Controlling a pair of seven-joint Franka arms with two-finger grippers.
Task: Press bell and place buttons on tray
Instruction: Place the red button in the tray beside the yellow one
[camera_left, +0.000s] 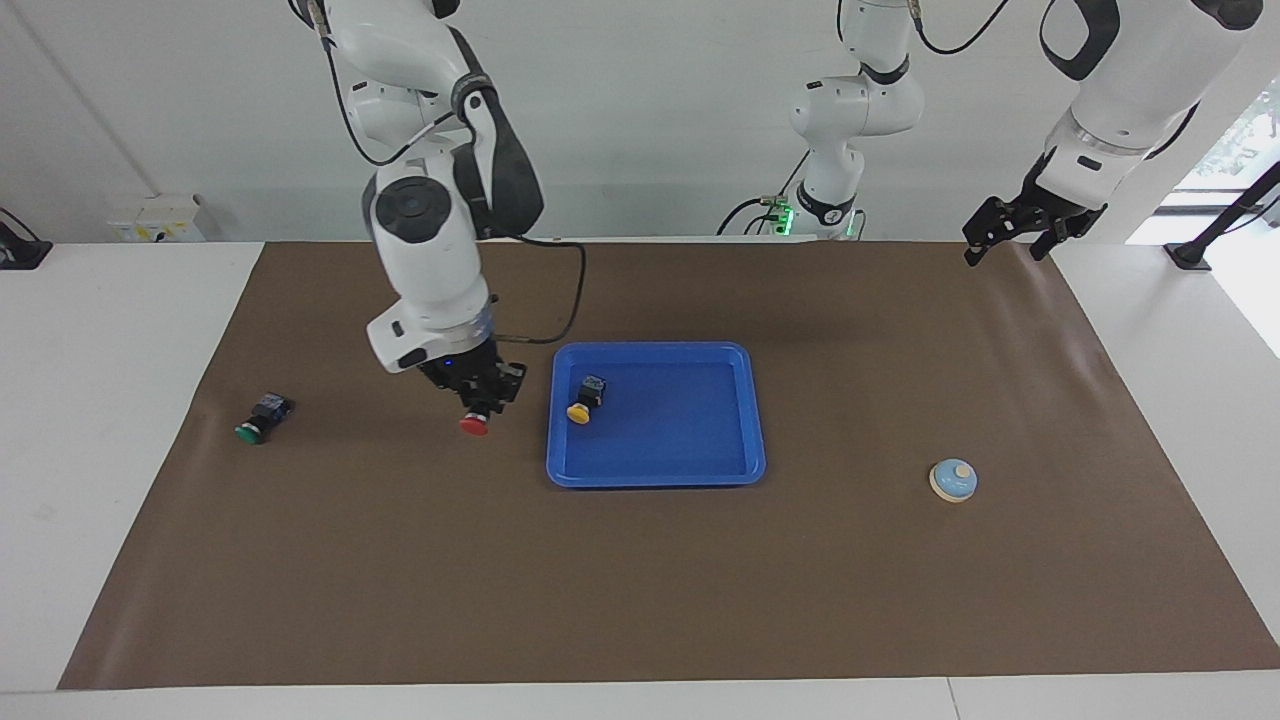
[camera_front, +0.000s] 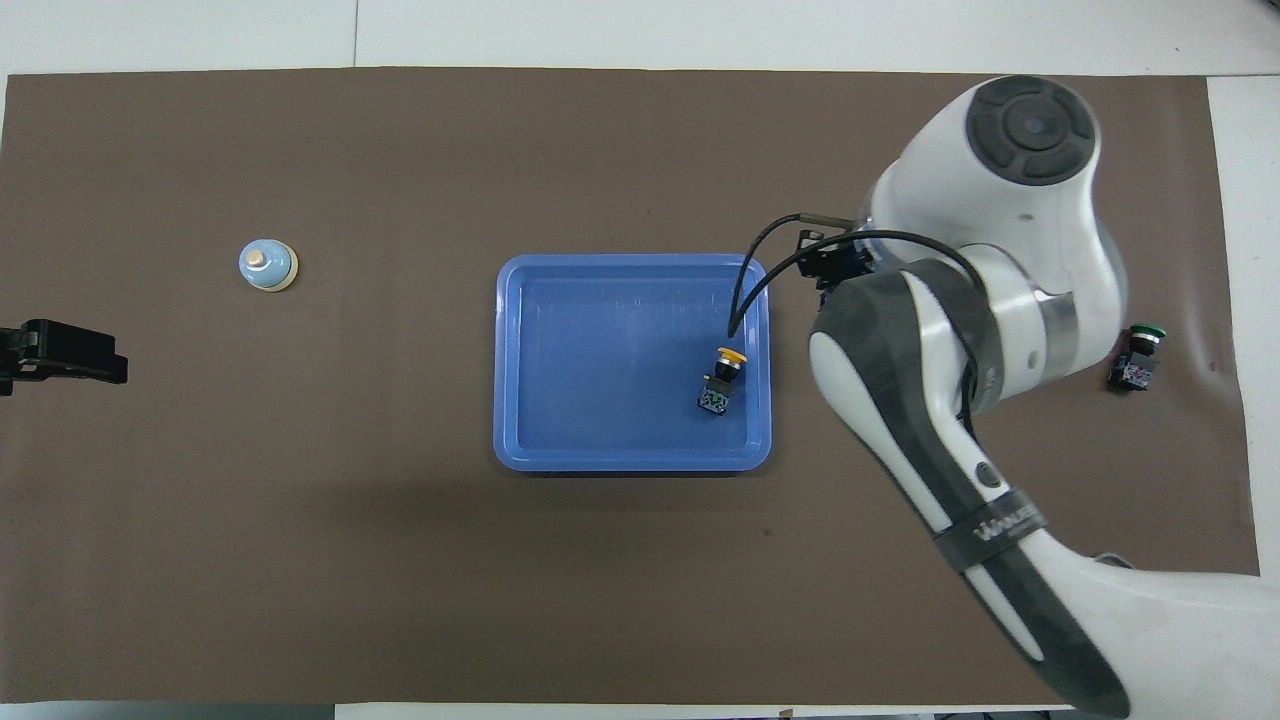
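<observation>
Gripping the red button, the right gripper is held over the mat beside the tray, while the left gripper is parked open, waiting.

Not much to read from here. A dark strap wrapped around the right arm's forearm carries pale lettering, too small and slanted to make out. Nothing on the tray, buttons or bell bears legible writing.

White arms, dark joints, black cables
</observation>
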